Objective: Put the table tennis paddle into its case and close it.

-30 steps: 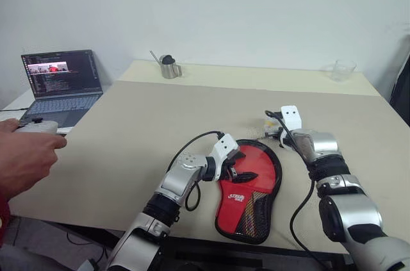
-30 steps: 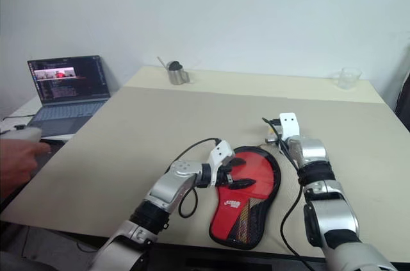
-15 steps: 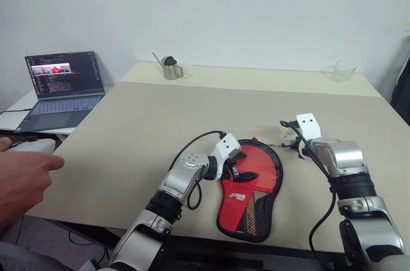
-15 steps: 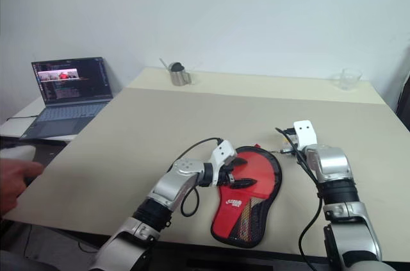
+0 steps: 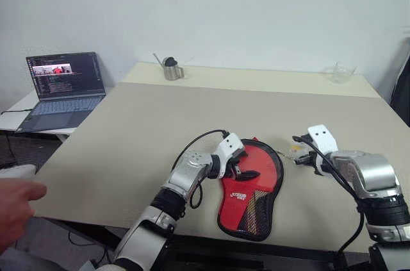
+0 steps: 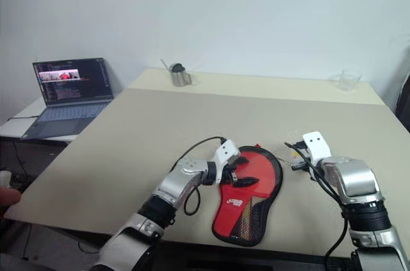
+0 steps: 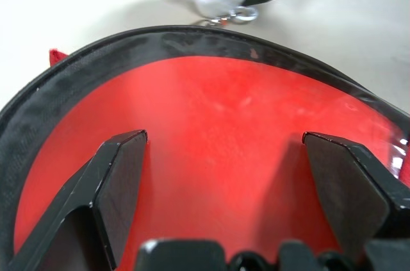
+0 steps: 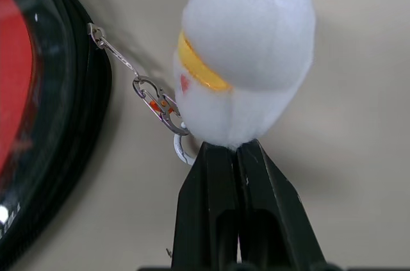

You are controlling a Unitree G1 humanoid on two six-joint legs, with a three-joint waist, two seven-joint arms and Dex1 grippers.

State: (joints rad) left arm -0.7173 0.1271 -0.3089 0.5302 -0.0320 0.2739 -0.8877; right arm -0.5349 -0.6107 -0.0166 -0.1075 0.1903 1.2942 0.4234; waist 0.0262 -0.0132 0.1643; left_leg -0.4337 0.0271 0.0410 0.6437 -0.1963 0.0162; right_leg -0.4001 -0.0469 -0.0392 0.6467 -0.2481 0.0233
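Case (image 5: 251, 188) for the paddle lies flat near the front edge of the beige table (image 5: 192, 117), red side up, with a white logo, a black mesh pocket toward the handle end and black trim all round. The paddle itself cannot be made out; whether it sits inside the cover is not clear from here.

The left gripper (image 5: 243, 167) rests over the round part of the case with its two black fingers (image 7: 118, 181) spread wide, both tips down on the red fabric and nothing held between them. The right gripper (image 8: 234, 156) is just beside the case's right rim, its fingers pressed together on the base of a small white plush charm (image 8: 246, 59) with a yellow band. A little metal clip and chain (image 8: 150, 95) link the charm to the black zip edge of the case.

Toward the back edge stand one metal cup (image 5: 170, 68) with a dark object and a thin stick in it, and, near the back right corner, one clear glass (image 5: 343, 71). Both are well apart from the case. One open laptop (image 5: 61, 88) sits on a separate white surface off the table's left edge. A person's hand (image 5: 16, 210) shows beyond the front left corner.
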